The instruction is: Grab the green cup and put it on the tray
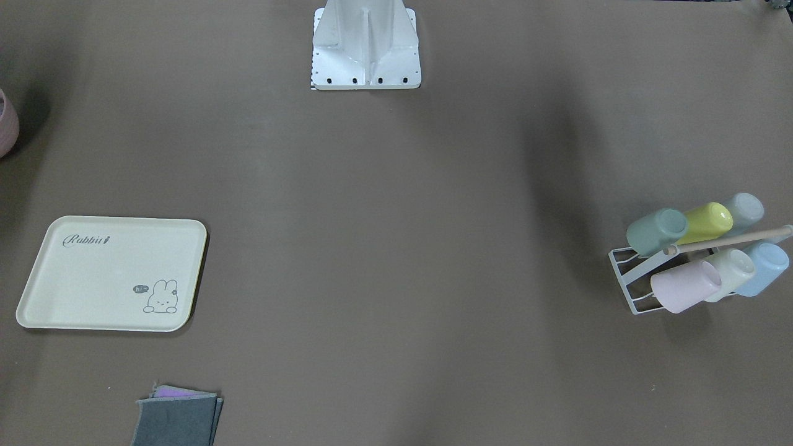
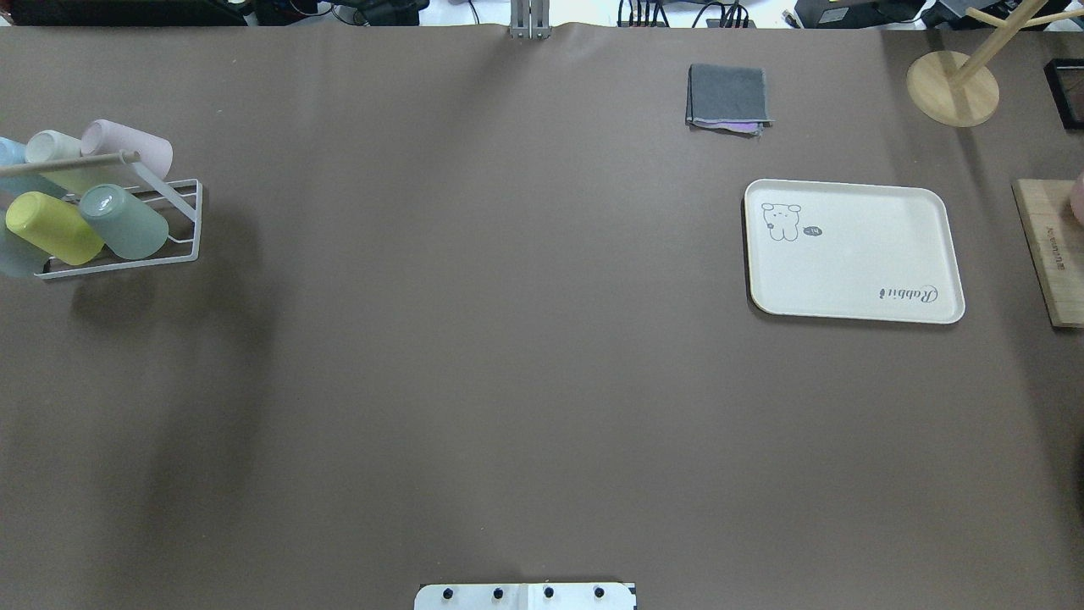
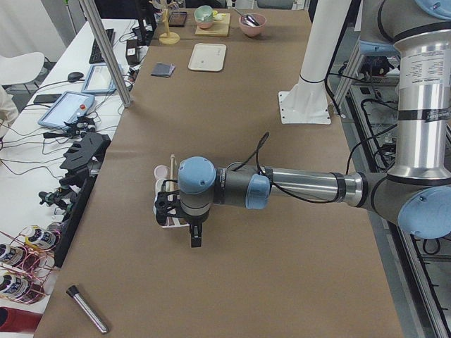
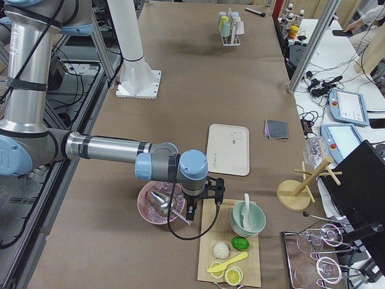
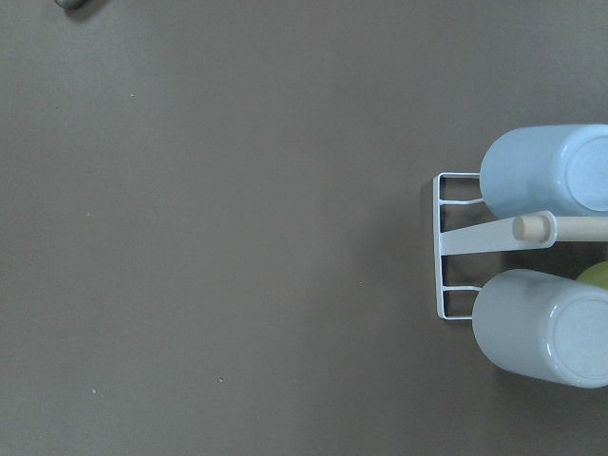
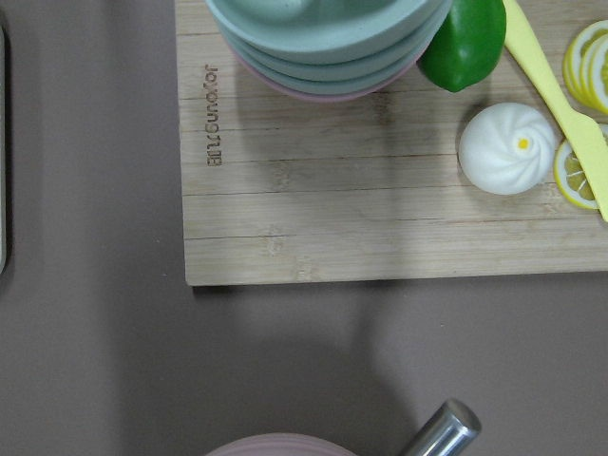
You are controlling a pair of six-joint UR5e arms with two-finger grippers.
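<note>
The green cup point(image 1: 657, 231) lies tilted on a white wire rack point(image 1: 626, 275) at the table's left end, beside a yellow-lime cup point(image 1: 706, 222); it also shows in the overhead view point(image 2: 125, 222). The cream tray point(image 1: 93, 279) lies flat and bare on the opposite side point(image 2: 847, 263). My left gripper point(image 3: 195, 239) hangs over the rack's outer end, fingers down; it is open. My right gripper point(image 4: 191, 211) hovers by a pink bowl point(image 4: 157, 201), past the tray; it is open. The left wrist view shows only a light blue cup point(image 5: 546, 171), a pale grey-blue cup point(image 5: 541, 328) and the edge of the yellow-lime cup; the green cup is hidden there.
The rack also holds pink point(image 1: 684, 286), cream and blue cups under a wooden dowel point(image 1: 731, 240). A folded grey cloth point(image 2: 728, 95) lies near the tray. A wooden board point(image 4: 231, 247) with bowls and food, and a wooden stand point(image 2: 953, 85), sit at the right end.
</note>
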